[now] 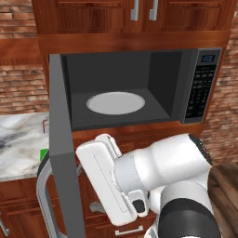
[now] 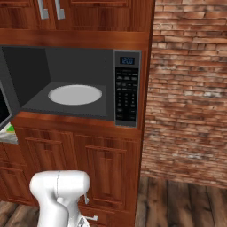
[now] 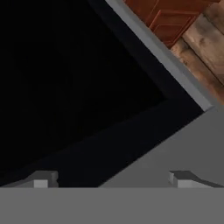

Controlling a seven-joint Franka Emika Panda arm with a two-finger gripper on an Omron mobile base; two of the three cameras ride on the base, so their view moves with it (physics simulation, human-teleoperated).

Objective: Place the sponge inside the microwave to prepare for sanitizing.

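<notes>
The microwave (image 1: 139, 83) stands open in the wooden cabinet wall, its pale turntable (image 1: 115, 103) bare. Its door (image 1: 62, 153) is swung out to the left, edge-on to me, with the curved grey handle (image 1: 42, 195) low on its outer side. A sliver of the green sponge (image 1: 43, 155) shows on the counter behind the door, and again as the sponge (image 2: 9, 129) at the left edge of the right base view. My gripper (image 3: 113, 180) is open with nothing between its fingertips (image 3: 41, 179), close to the door's dark glass (image 3: 65, 87) and grey frame (image 3: 175, 148).
A marble counter (image 1: 18, 144) runs left of the microwave, with a thin red stick (image 1: 45, 123) on it. The keypad (image 2: 127, 88) is on the microwave's right side. Wooden cabinets (image 2: 102, 168) sit below, a brick wall (image 2: 190, 88) to the right, plank floor (image 2: 186, 204) underneath.
</notes>
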